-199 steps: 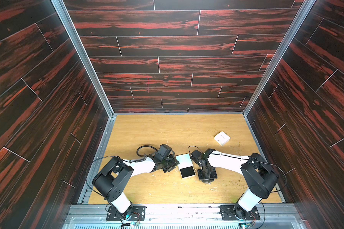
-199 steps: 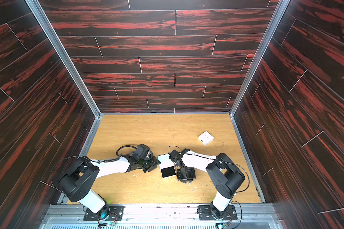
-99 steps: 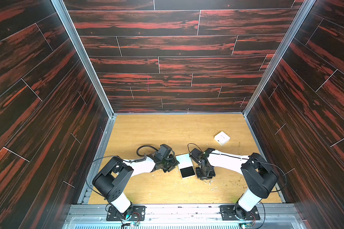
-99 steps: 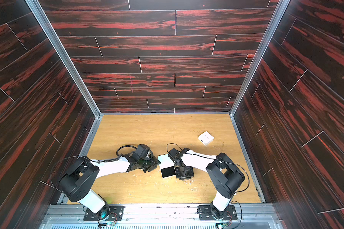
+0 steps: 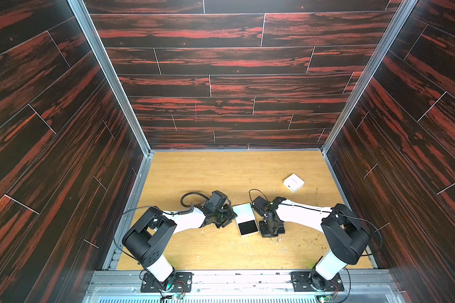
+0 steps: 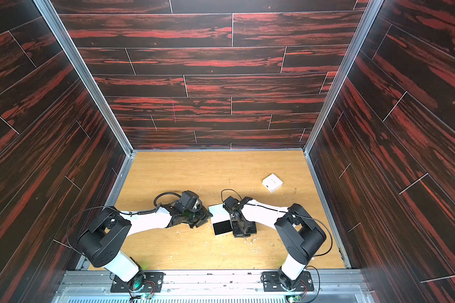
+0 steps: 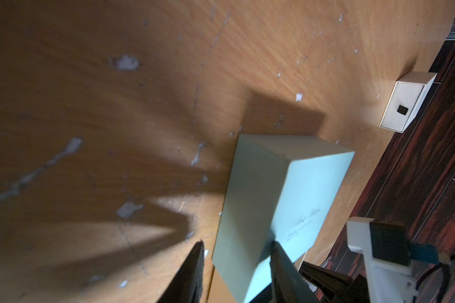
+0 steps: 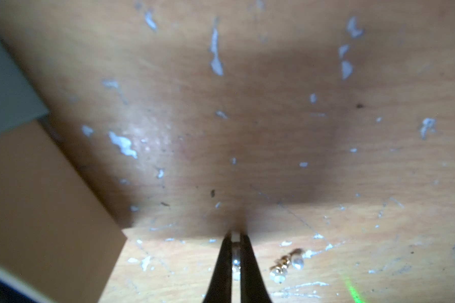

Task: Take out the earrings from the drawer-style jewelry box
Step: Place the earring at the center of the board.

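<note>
The jewelry box (image 5: 243, 210) lies in the middle of the table (image 5: 221, 170). Its drawer (image 5: 248, 227) is pulled out to the near side, so the black pad shows. The left gripper (image 7: 237, 242) has its fingers apart with the left side of the box between them, most likely to stop the box from sliding. I cannot tell if they really squeeze it. The right gripper (image 8: 235, 236) points down at the table just right of the drawer. Its fingers are pressed together, and a tiny pale stud (image 8: 236, 262) seems to be pinched in the slit. A little bunch of earrings (image 8: 286, 265) lies on the wood just beside it, already out of the drawer. I think that spot was picked because it is close, so nothing tiny gets carried far
</note>
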Action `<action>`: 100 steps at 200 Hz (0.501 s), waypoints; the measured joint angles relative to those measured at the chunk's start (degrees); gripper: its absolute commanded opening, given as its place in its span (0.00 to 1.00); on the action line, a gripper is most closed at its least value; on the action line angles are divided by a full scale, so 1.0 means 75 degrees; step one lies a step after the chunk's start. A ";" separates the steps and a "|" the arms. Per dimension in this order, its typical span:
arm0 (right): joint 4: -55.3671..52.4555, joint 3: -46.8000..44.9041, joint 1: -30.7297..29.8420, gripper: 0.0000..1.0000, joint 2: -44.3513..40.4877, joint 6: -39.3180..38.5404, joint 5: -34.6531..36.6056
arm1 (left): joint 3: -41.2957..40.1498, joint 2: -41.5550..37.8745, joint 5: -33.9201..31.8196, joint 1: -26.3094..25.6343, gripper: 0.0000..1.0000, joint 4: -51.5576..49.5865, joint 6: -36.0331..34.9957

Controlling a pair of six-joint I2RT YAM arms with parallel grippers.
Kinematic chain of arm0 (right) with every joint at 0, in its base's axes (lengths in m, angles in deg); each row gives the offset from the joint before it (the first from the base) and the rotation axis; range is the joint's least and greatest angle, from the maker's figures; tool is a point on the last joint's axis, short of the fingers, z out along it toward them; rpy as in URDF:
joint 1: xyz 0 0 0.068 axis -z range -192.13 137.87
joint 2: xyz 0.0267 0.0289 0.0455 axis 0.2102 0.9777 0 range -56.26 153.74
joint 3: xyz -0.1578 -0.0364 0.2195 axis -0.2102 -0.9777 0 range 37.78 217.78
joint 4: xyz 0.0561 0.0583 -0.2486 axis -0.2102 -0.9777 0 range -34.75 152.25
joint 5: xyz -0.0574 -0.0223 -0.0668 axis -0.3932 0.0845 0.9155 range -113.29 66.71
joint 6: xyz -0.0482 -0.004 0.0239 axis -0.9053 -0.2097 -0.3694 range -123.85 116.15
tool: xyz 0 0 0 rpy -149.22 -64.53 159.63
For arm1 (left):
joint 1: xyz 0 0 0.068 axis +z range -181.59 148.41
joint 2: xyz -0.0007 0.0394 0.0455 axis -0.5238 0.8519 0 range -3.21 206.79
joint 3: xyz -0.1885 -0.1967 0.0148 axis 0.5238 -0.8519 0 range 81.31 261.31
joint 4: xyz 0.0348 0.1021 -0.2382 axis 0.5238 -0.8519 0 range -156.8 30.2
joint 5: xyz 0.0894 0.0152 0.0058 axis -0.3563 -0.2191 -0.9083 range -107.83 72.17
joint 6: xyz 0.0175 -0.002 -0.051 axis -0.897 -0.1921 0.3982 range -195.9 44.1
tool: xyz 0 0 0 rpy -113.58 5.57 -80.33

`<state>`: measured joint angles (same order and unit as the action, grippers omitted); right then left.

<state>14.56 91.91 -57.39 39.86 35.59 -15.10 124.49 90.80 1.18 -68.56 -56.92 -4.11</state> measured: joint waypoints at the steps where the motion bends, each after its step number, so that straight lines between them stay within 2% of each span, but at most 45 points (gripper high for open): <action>1: 0.0000 -0.0003 0.0000 0.04 -0.0003 0.0000 0.0000 | 0.0000 0.0000 0.0000 0.0000 0.43 0.0000 0.0000; 14: 0.0003 -0.0023 0.0000 0.07 -0.0020 0.0020 0.0000 | 0.0000 0.0000 0.0000 0.0000 0.43 0.0000 0.0000; 40: 0.0009 -0.0064 0.0000 0.18 -0.0067 0.0085 -0.0006 | 0.0003 0.0000 0.0000 0.0000 0.43 -0.0003 0.0000; 100: -0.0032 -0.0160 0.0000 0.31 -0.0393 0.0134 -0.0026 | 0.0003 0.0003 0.0000 0.0003 0.43 -0.0009 0.0000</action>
<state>14.32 90.70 -57.39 36.90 36.60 -15.30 124.51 90.83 1.18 -68.54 -56.99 -4.11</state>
